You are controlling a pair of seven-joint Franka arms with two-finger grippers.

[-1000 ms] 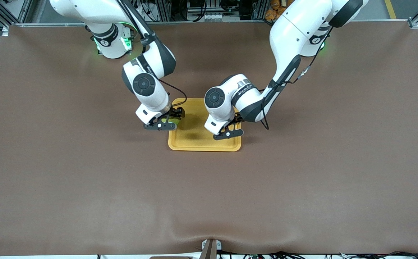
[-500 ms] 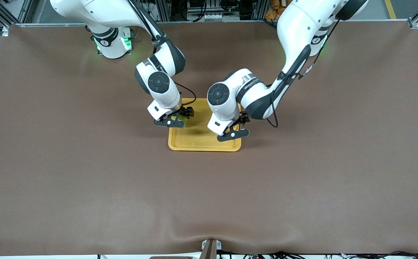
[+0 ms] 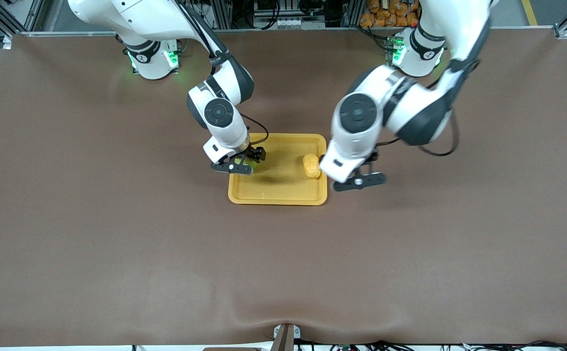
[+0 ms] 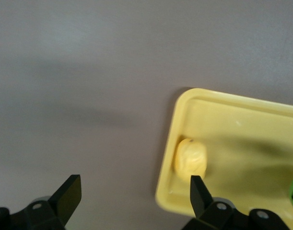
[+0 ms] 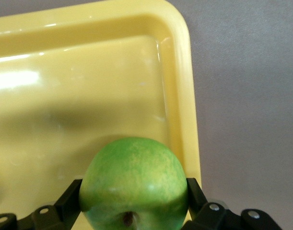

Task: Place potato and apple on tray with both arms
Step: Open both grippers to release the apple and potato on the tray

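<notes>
A brown table carries a shallow yellow tray near its middle. The potato, a small yellow-orange lump, lies in the tray against the rim toward the left arm's end. Above the table just beside that rim hangs the left gripper, fingers spread wide with nothing between them. Over the tray's corner toward the right arm's end, the right gripper is clamped on the green apple, held above the tray floor.

potato: lying on tray | apple: green, gripped over tray
</notes>
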